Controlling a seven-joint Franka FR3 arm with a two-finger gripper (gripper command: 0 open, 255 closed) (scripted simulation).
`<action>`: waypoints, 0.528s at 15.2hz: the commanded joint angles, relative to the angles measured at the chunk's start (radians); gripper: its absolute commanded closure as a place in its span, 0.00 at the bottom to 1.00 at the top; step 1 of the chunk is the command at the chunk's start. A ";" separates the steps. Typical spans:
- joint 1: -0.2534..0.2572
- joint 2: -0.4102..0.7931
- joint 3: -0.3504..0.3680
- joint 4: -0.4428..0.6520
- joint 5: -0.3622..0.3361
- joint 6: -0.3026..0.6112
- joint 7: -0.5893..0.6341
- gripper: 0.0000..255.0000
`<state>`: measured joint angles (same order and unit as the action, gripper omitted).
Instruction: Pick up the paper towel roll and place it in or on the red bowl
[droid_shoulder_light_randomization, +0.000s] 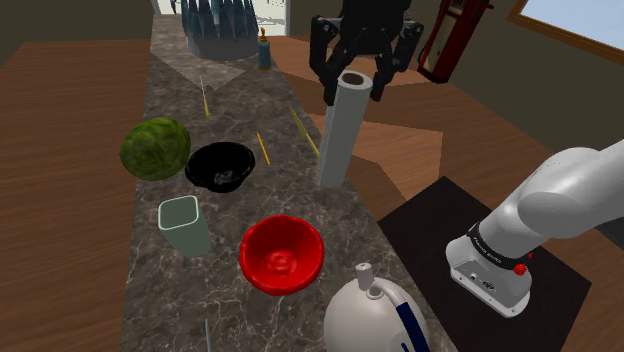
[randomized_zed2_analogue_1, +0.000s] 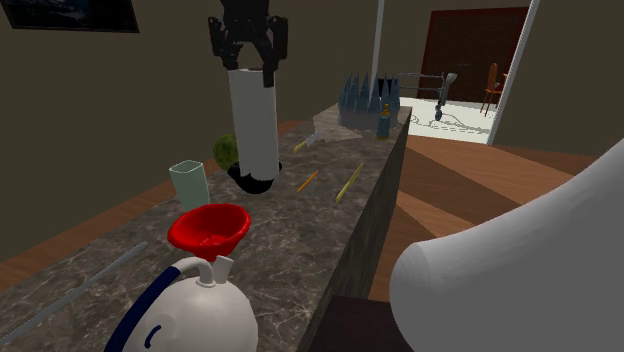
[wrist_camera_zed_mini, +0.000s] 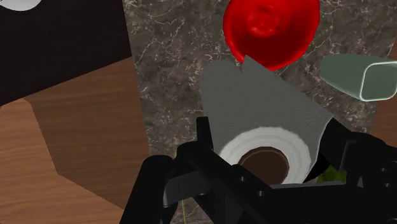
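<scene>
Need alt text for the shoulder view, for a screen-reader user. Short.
A black end effector grips the top of an upright grey paper towel roll at the right edge of a dark marble counter. Nearer the camera sits a red bowl, with a black bowl, a green leafy ball and a pale green cup to its left.

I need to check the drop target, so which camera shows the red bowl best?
The shoulder view: the red bowl sits whole and unobstructed, its inside visible. The second exterior view shows the bowl from the side. The wrist view cuts it off, beyond the paper towel roll.
</scene>
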<state>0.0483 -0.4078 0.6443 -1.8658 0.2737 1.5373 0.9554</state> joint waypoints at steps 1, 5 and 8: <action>-0.004 0.058 0.056 0.079 -0.017 -0.014 0.068 1.00; -0.008 0.193 0.183 0.244 -0.083 -0.049 0.214 1.00; 0.011 0.342 0.301 0.391 -0.189 -0.085 0.354 1.00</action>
<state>0.0519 -0.1247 0.9012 -1.5336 0.1284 1.4674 1.2538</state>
